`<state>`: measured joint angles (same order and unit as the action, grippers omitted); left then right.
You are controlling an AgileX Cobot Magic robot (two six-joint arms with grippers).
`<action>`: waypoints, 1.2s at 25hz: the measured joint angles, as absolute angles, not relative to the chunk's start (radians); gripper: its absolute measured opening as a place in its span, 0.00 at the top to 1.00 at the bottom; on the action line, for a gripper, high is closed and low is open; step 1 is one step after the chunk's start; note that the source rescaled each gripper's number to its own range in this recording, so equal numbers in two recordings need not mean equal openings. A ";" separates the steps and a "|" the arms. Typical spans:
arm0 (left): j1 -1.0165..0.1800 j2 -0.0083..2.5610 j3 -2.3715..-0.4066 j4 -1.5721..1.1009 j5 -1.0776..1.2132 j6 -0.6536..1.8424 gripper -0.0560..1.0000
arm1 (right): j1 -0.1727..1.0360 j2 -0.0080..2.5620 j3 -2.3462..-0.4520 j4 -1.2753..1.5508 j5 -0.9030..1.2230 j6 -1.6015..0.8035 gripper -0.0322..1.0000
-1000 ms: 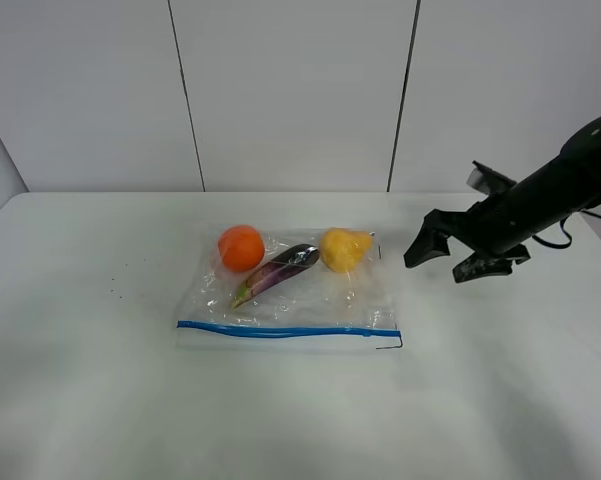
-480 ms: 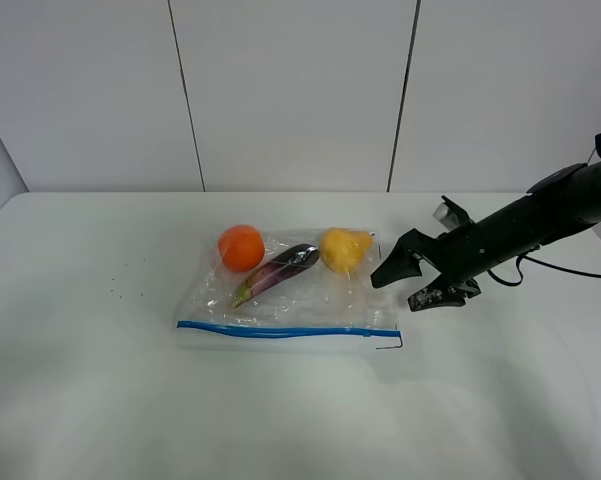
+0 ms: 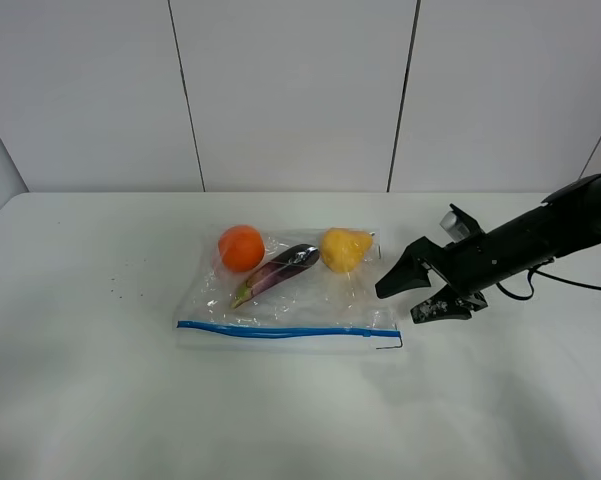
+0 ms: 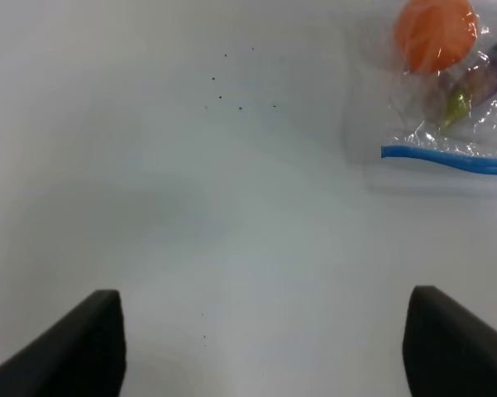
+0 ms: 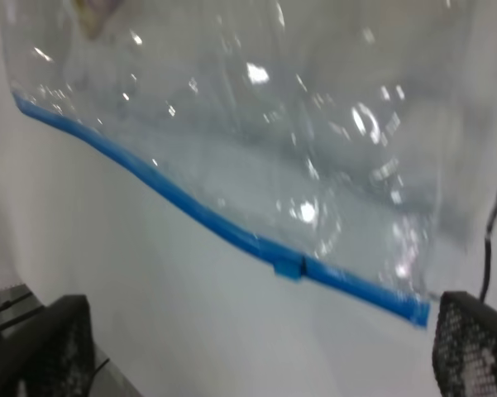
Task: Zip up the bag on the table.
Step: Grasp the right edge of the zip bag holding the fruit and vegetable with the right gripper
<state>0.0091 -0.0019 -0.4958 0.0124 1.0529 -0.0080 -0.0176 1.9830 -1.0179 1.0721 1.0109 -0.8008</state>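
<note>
The clear crinkly plastic zip bag (image 3: pixel 290 295) lies flat on the white desk (image 3: pixel 100 400), and the right end effector (image 3: pixel 398 303), wide open and empty, hovers beside the right end of its blue zipper strip (image 3: pixel 280 331), so the approach seems in hand; next it should probably pinch the small blue tab (image 5: pixel 288 267).

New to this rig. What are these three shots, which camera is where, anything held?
A two-armed robot, a pincer gripper on each arm. The wide shot comes from a high camera off the arms; the other two look out from each wrist, past dark fingertips. On the white table lies a clear zip bag with a blue zipper strip, holding an orange, an eggplant and a yellow fruit. The right gripper is open beside the bag's right end; the left gripper is open, away from the bag. Nothing is held.
</note>
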 joint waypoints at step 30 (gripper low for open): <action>0.009 -0.002 -0.496 0.012 1.053 -0.008 0.12 | -0.078 2.135 -1.113 1.139 1.068 -0.923 0.15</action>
<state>0.0091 -0.0019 -0.4958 0.0124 1.0529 -0.0080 -0.0779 2.1345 -1.1127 1.1391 1.0681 -0.9226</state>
